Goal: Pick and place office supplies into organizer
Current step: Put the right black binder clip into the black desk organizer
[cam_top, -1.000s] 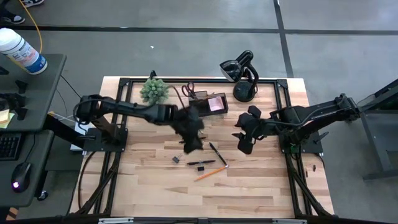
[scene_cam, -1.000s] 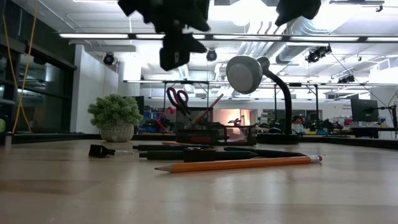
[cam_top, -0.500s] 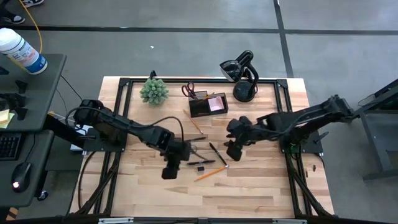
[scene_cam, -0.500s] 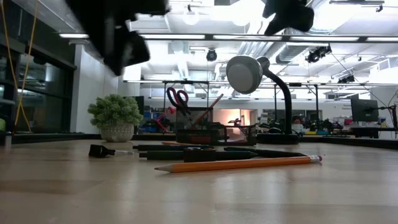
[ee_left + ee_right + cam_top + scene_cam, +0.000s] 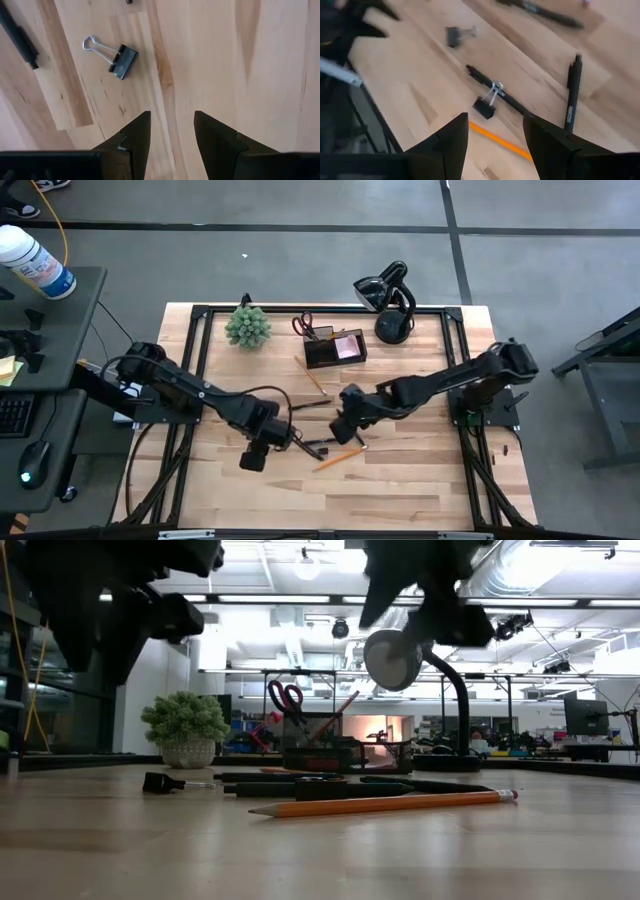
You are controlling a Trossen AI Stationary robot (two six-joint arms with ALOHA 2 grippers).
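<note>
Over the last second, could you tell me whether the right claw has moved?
Yes. In the high view the right claw has swung away from the lamp, toward the left arm's side, and now hangs over the pens.

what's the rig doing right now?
Tidying desk supplies into the organizer at the back of the table, beside the plant and lamp. The scissors already stand in it. Both arms are over the loose items mid-table, holding nothing. The left gripper is open above bare wood near a binder clip. The right gripper is open over a second binder clip, a black pen and an orange pencil.
</note>
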